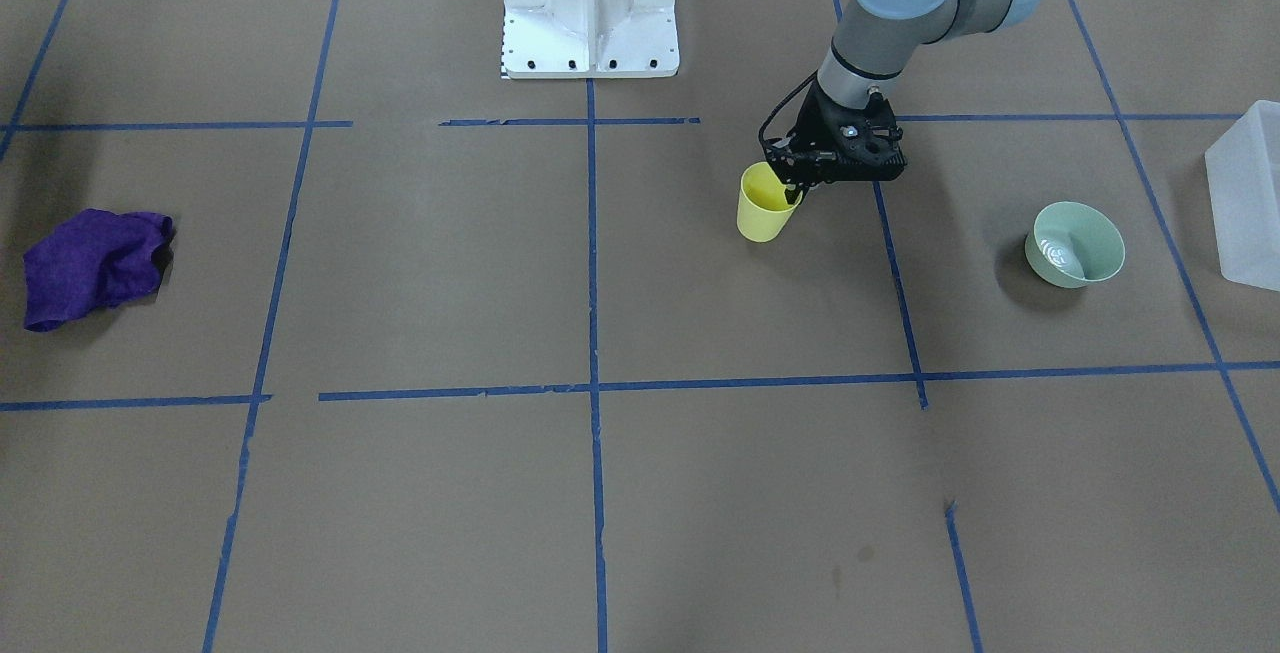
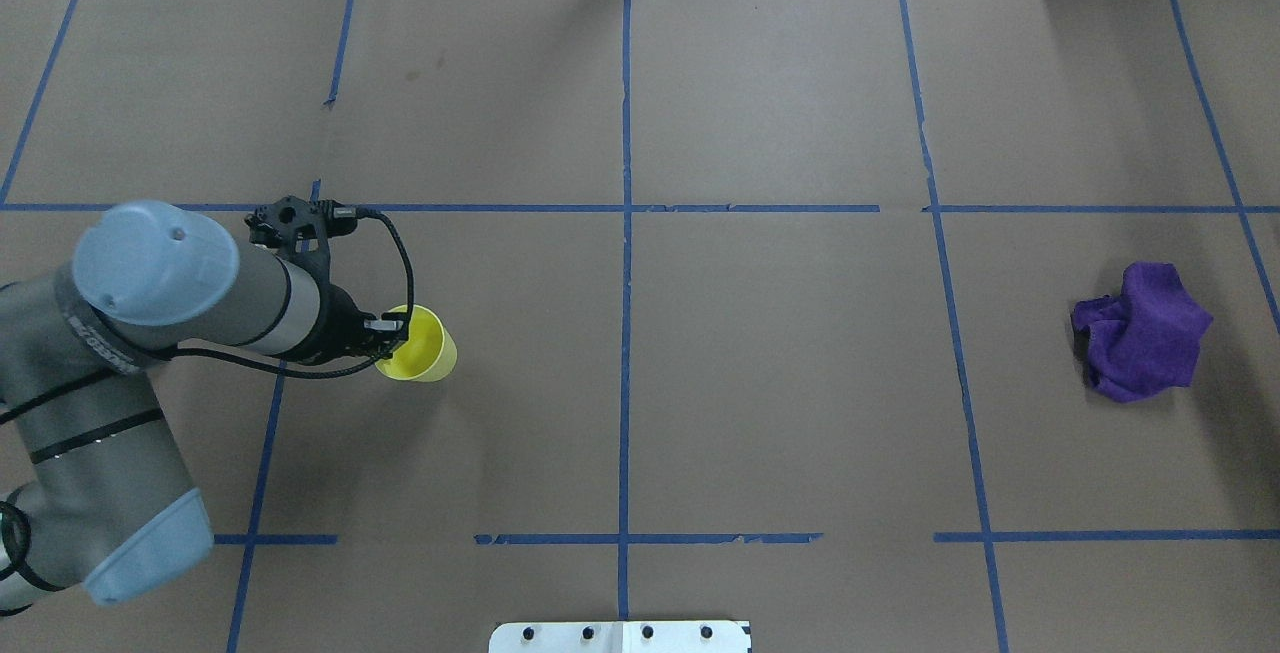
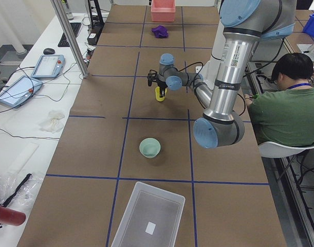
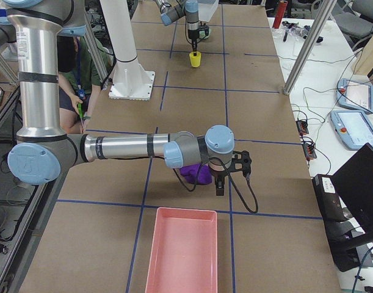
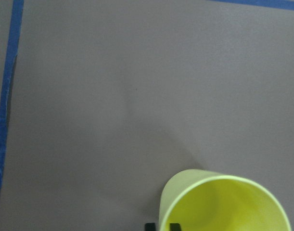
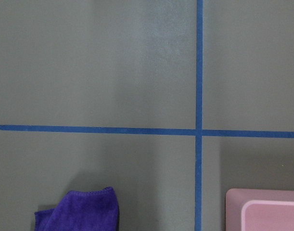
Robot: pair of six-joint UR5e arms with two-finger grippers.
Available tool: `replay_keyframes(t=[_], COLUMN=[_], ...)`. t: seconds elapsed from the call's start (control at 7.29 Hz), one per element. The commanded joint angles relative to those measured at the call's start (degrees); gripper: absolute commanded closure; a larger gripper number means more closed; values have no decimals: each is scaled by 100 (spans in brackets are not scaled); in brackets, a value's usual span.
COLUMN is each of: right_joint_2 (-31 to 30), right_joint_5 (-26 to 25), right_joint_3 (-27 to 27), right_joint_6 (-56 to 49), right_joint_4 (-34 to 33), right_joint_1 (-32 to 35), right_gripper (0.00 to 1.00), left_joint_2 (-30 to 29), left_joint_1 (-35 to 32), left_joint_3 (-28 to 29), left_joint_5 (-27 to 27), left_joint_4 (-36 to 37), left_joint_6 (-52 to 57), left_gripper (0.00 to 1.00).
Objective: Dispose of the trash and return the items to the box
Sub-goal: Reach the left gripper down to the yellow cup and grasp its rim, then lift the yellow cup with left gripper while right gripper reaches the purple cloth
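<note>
The left fingers (image 5: pixel 174 226) are closed on the rim of the yellow cup (image 1: pixel 765 203), one tip inside the wall and one outside, on the side of the cup nearest the arm. The cup stands mouth up over the brown paper desk (image 1: pixel 450 263), near a blue tape line; whether its base touches the paper cannot be told. The mint-green bowl (image 1: pixel 1075 245) sits upright on the desk, well apart from the cup and near the frosted-white box (image 1: pixel 1248 203), which stands open at the desk's end on the robot's left. At the far end, the right fingers (image 4: pixel 220 185) hang just beside the crumpled purple cloth (image 4: pixel 195 174), close to a pink tray (image 4: pixel 180 250). They are wide open.
</note>
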Motion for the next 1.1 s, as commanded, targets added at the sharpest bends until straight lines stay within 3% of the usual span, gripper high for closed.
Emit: replay_keyframes(t=[0.0, 0.14, 0.41, 0.69, 0.96], right_joint_2=[-11, -28, -500, -599, -932], right_joint_5=[312, 70, -562, -696, -872], right_joint_3=[26, 139, 158, 202, 263], right_joint_6=[576, 1076, 2542, 2997, 2997], right_joint_4=[61, 358, 2144, 2470, 2479], right_joint_1=[-183, -628, -1428, -2132, -2485], right_gripper=[0, 0, 0, 0, 0], left_joint_2=[142, 264, 326, 476, 467], left_joint_1=[-1447, -1857, -3033, -3896, -4767], left_joint_3=[-453, -627, -735, -534, 123], left_joint_5=[-1026, -1144, -1154, -1154, -1171], left_joint_4=[42, 295, 1304, 1667, 1827], left_joint_6=[185, 726, 2699, 4467, 6156], left_gripper=[100, 100, 100, 100, 100])
